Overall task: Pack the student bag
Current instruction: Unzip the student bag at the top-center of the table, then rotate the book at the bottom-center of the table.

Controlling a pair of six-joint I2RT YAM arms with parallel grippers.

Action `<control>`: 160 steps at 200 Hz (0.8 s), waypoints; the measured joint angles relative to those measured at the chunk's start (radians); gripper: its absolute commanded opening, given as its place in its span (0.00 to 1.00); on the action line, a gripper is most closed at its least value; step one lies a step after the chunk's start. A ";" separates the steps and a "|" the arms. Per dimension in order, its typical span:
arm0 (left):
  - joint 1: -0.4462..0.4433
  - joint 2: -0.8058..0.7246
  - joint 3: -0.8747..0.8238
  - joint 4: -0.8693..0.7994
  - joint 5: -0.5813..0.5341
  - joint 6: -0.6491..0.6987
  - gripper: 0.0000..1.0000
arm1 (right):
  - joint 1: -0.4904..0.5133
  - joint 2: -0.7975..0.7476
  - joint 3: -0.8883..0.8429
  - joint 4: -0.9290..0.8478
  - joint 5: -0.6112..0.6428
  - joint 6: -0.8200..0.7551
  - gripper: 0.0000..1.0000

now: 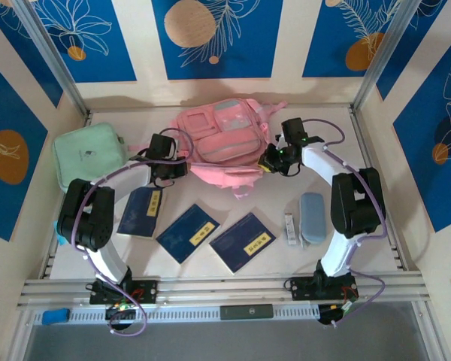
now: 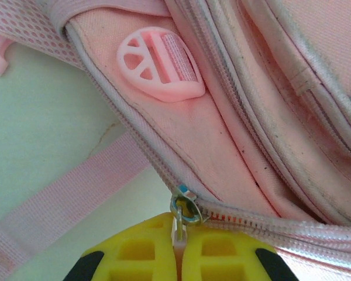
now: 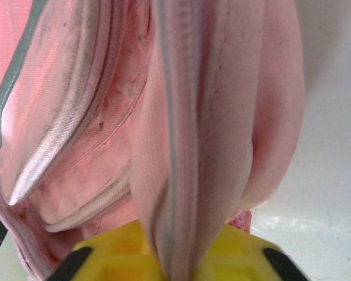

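Observation:
The student bag, a soft pink backpack, lies at the back middle of the table. My left gripper is at its left lower edge. In the left wrist view its yellow fingers are shut on the pale zip pull that hangs from a metal slider at the end of a closed zip. My right gripper is at the bag's right side. There its yellow fingers pinch a raised fold of the bag's pink fabric and zip seam.
A mint green square case lies at the back left. Three dark blue booklets lie in front of the bag. A grey-blue oval pouch and a small white item sit at the right.

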 measured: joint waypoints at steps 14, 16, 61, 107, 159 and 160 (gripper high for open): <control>0.003 -0.001 0.000 -0.001 -0.010 -0.010 0.31 | 0.003 -0.001 0.021 -0.019 0.030 -0.024 0.47; 0.004 -0.001 0.000 -0.001 -0.013 -0.012 0.32 | 0.003 -0.001 0.023 -0.020 0.033 -0.027 0.48; 0.015 -0.111 -0.071 -0.005 0.016 -0.040 0.44 | -0.006 -0.130 -0.035 -0.050 0.062 -0.055 0.72; -0.101 -0.417 -0.268 0.019 0.066 -0.149 0.53 | 0.071 -0.351 -0.142 -0.185 0.072 -0.055 0.79; -0.379 -0.598 -0.376 -0.031 0.032 -0.254 0.57 | 0.250 -0.600 -0.406 -0.345 0.089 0.029 0.84; -0.383 -0.598 -0.377 -0.031 0.032 -0.256 0.57 | 0.253 -0.604 -0.410 -0.347 0.089 0.032 0.84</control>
